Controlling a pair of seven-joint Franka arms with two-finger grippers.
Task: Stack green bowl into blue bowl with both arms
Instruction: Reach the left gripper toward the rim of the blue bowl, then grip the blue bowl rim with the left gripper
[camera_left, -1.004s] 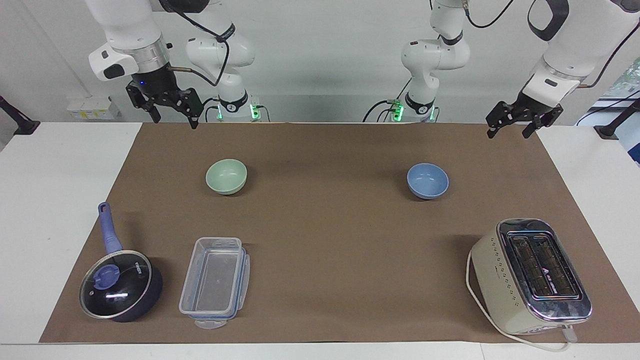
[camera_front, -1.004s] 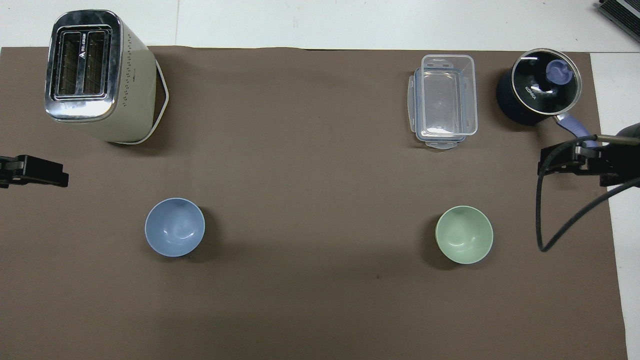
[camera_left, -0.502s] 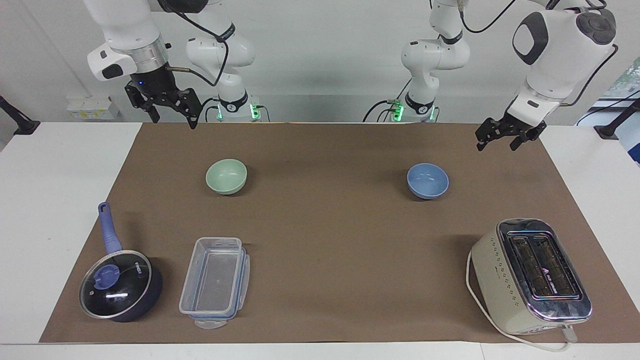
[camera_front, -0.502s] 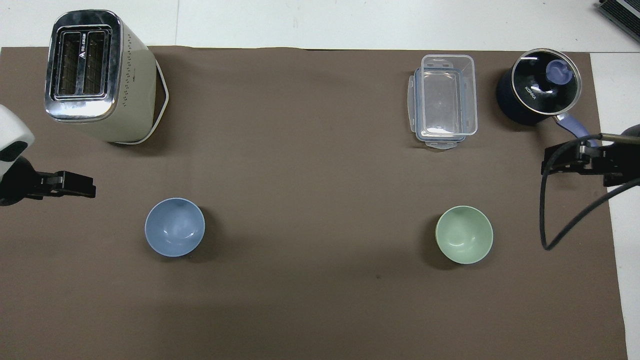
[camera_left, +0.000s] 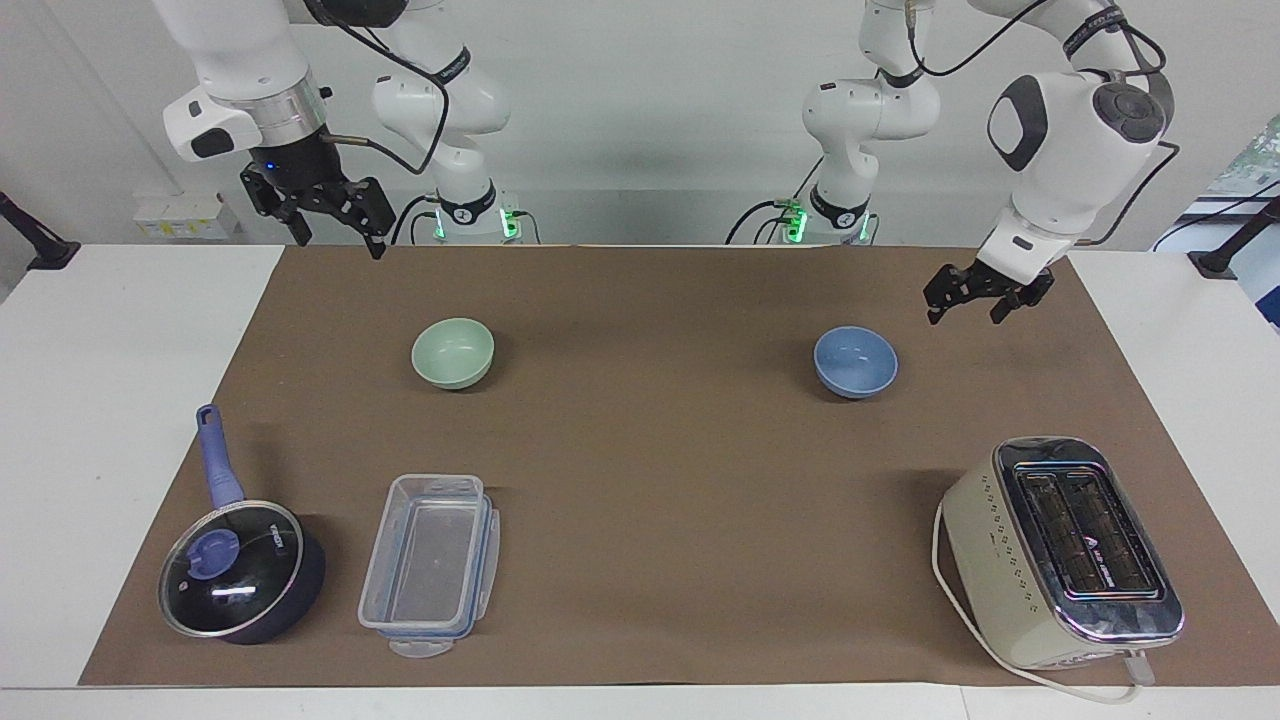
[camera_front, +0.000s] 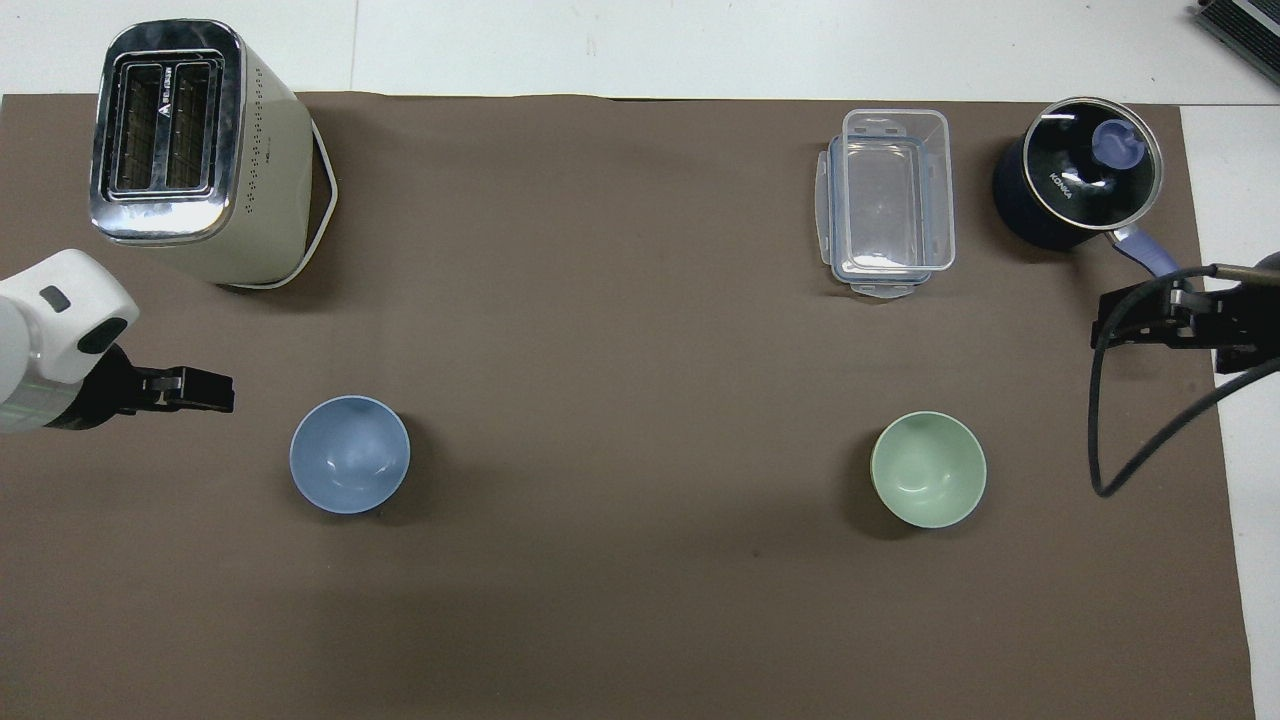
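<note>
Our left claw (camera_left: 965, 297) hangs with fingers apart over the mat just beside the blue bowl (camera_left: 855, 361). Our right claw (camera_left: 328, 212), also spread, is up over the mat's edge near the green bowl (camera_left: 453, 352). Both bowls are glossy, plain, upright and empty, well apart on the tabletop (camera_left: 100, 400). The clear box (camera_left: 430, 564) seems empty.

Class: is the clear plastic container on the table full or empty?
Empty. The container has a clear lid on, and its bare clear floor shows through in both views.
</note>
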